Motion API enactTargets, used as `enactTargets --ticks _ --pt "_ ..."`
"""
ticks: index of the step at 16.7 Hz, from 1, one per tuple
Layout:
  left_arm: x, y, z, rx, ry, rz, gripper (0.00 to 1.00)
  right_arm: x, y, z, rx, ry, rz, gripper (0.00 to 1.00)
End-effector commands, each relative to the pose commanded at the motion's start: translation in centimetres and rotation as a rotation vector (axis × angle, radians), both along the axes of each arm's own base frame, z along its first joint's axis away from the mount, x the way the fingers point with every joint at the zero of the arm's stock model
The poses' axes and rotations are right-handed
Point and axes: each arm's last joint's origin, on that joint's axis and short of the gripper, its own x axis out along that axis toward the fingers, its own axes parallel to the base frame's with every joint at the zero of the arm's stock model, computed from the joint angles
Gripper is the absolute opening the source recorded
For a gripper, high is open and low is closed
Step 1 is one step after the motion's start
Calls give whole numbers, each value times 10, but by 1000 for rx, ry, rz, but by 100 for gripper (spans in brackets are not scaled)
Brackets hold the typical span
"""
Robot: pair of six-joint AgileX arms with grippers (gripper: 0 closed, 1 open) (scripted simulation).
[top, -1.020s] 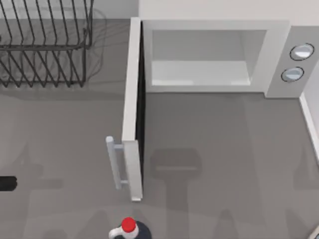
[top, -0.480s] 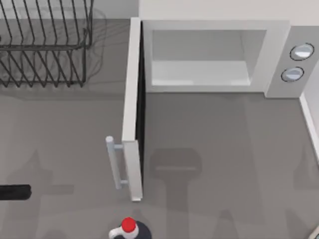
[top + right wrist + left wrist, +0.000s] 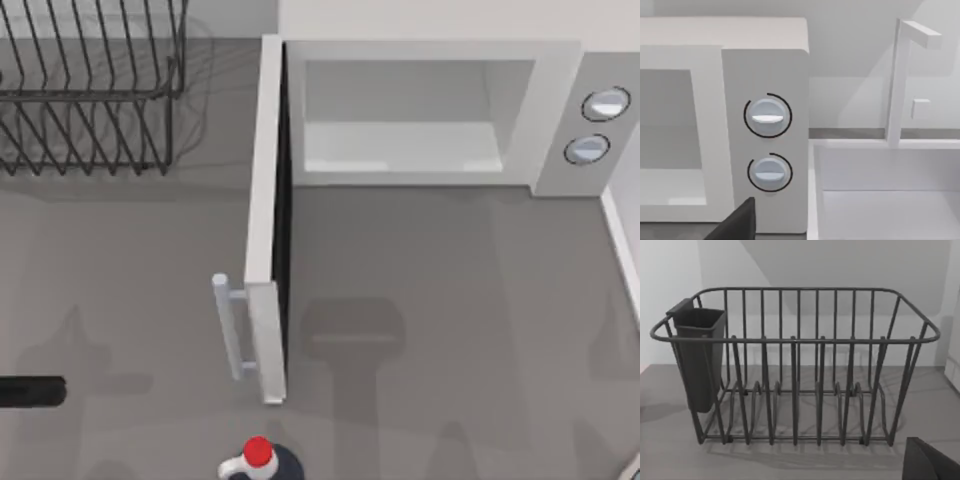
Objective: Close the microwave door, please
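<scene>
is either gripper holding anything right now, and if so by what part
Nothing is held. The door stands open, its handle untouched; the left arm is at the table's left edge.

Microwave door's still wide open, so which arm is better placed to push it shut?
Probably left. The left arm reaches in on the handle side of the microwave door, which must swing rightward toward the microwave.

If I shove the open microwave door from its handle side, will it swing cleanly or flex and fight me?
The microwave door looks like a thick, flat panel, so it probably stays stiff. It stands wide open, attached to the microwave along its far edge, so it should swing in an arc rather than slide. A push near the handle, far from that edge, likely needs little force.
</scene>
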Motion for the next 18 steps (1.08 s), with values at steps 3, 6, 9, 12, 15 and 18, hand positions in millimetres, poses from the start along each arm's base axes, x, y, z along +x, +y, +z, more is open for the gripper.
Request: enactTargets --ticks 3,6,9,12,15,18 --pt "1 -4 5 0 0 0 0 0 0 0 0 0 0 100" --pt "3 -10 12 0 0 0 0 0 0 0 0 0 0 100" --pt "3 -13 15 0 0 0 0 0 0 0 0 0 0 100" --pt "4 -13 13 1 2 1 0 0 0 0 0 0 0 100" --pt "2 -15 15 1 3 1 0 0 0 0 0 0 0 100" --pt "-4 -22 18 1 3 1 0 0 0 0 0 0 0 100"
